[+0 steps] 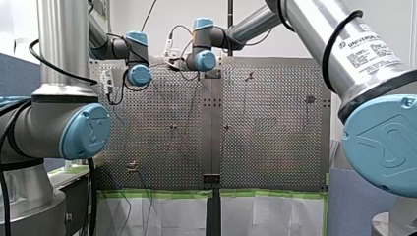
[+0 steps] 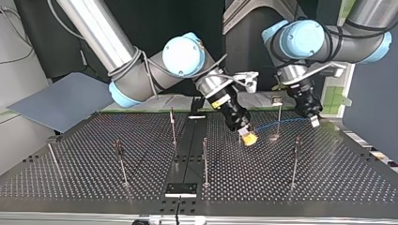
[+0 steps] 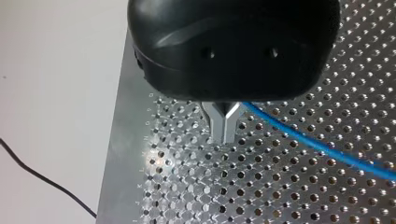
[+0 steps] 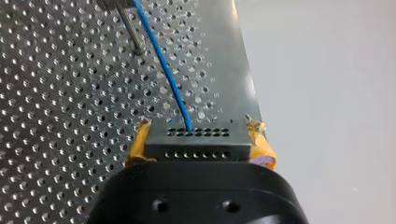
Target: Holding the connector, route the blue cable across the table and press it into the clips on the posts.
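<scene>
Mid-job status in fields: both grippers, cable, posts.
left gripper: metal fingers, shut on cable
right gripper: shut on grey connector, yellow pads either side of it
cable: blue, spans between the two grippers above the table, passing beside one post
posts: several, upright
clipped in: cannot tell

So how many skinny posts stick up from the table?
6 in the top view: one post far left, one beside it, one and one flanking the centre strip, one at the blue cable, one far right. More may be hidden.
</scene>
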Robot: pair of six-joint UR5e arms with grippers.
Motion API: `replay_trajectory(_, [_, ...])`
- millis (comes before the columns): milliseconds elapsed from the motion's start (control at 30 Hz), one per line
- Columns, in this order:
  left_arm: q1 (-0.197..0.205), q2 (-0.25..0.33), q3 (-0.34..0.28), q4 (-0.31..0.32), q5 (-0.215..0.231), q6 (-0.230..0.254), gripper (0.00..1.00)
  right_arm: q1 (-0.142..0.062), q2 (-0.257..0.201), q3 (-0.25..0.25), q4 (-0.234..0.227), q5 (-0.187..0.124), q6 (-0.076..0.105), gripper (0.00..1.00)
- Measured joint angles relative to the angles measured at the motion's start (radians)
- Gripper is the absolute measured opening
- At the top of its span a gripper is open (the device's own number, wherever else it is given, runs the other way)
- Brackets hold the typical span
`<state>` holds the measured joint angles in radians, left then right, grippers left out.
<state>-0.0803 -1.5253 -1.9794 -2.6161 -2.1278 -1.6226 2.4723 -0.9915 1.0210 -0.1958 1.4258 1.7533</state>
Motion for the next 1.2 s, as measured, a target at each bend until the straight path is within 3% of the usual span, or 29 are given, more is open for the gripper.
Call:
replay_trajectory(367, [0.016, 0.0, 0.023, -0.004, 0.089, -0.005, 0.0, 0.02, 0.023, -0.01, 0.002, 0.002, 0.002, 0.0])
replay_trajectory(533, [0.04, -0.002, 0.026, -0.018, 0.08, -0.029, 0.0, 0.022, 0.023, -0.01, 0.009, 0.01, 0.006, 0.0])
replay_trajectory(700, [0.065, -0.006, 0.027, -0.021, 0.072, -0.047, 0.0, 0.019, 0.023, -0.011, 0.016, 0.011, 0.007, 0.0])
replay_trajectory(967, [0.089, -0.015, 0.027, 0.01, 0.127, -0.05, 0.0, 0.011, 0.023, -0.011, 0.018, 0.009, 0.009, 0.0])
replay_trajectory(1200, [0.106, -0.064, 0.03, 0.03, 0.186, -0.045, 0.0, 0.002, 0.023, -0.011, 0.018, 0.009, 0.022, 0.0])
